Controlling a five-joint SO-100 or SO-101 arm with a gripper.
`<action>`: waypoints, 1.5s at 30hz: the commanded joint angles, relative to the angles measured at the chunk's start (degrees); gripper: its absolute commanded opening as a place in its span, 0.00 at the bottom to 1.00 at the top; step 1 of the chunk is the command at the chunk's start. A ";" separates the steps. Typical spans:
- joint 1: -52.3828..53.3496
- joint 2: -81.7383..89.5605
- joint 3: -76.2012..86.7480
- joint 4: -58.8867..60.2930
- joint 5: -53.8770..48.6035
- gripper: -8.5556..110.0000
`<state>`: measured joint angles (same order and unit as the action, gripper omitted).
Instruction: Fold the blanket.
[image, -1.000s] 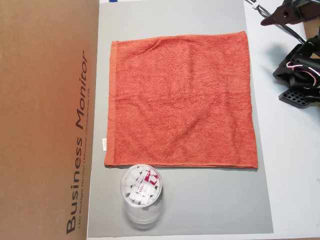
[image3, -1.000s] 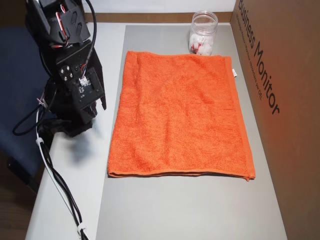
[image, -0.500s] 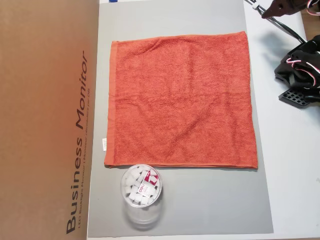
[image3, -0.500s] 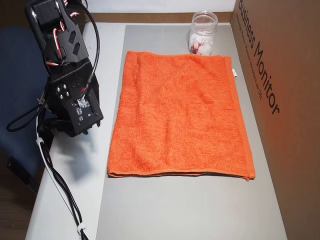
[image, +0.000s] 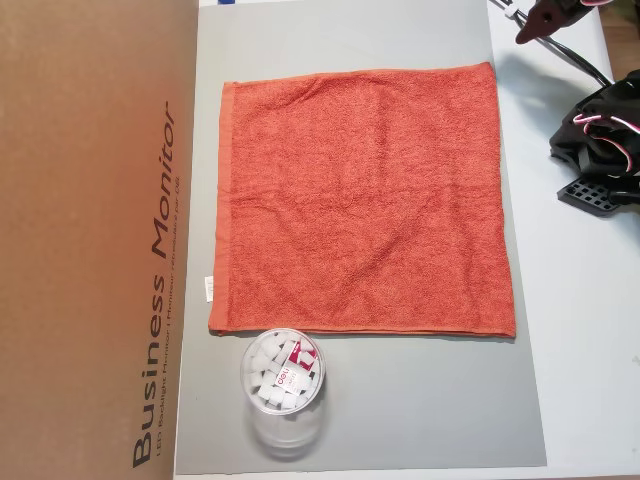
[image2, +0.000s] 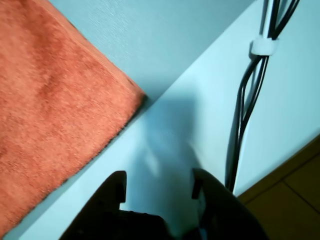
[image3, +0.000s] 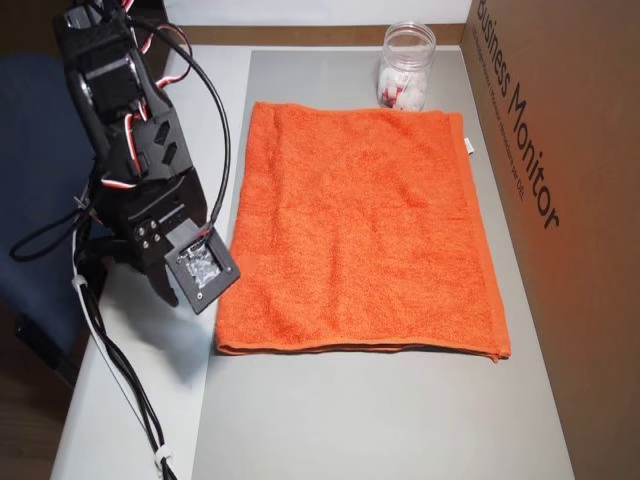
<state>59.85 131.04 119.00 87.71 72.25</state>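
A: Worktop (image: 580, 330) first, w/ the grey mat (image: 400, 400) on it and a cardboard box (image: 90, 200) along one side. Blanket (image: 360, 200) lies flat on the mat, already folded in half. Plastic jar (image: 283, 378) sits just beside one hem.

B: And the arm?

A: Off the mat, near a blanket corner. In the wrist view that corner (image2: 135, 95) is just ahead of the pincer (image2: 157, 182), not touching. Black cables (image2: 250, 100) run beside it.

B: Pincer state?

A: Fingers apart w/ a modest gap, nothing held.

B: So which step?

A: Approach, I'd say; grasp not begun. Next move prob. needs lowering onto the corner, pinching the hem, then lifting and carrying it across to the opposite edge.
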 joint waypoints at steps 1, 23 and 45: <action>2.37 -1.76 -1.58 -0.88 -2.37 0.18; -0.97 -9.93 12.22 -21.53 -2.02 0.25; -7.03 -10.02 22.68 -34.98 -2.02 0.25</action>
<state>52.73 120.76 141.42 56.07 69.70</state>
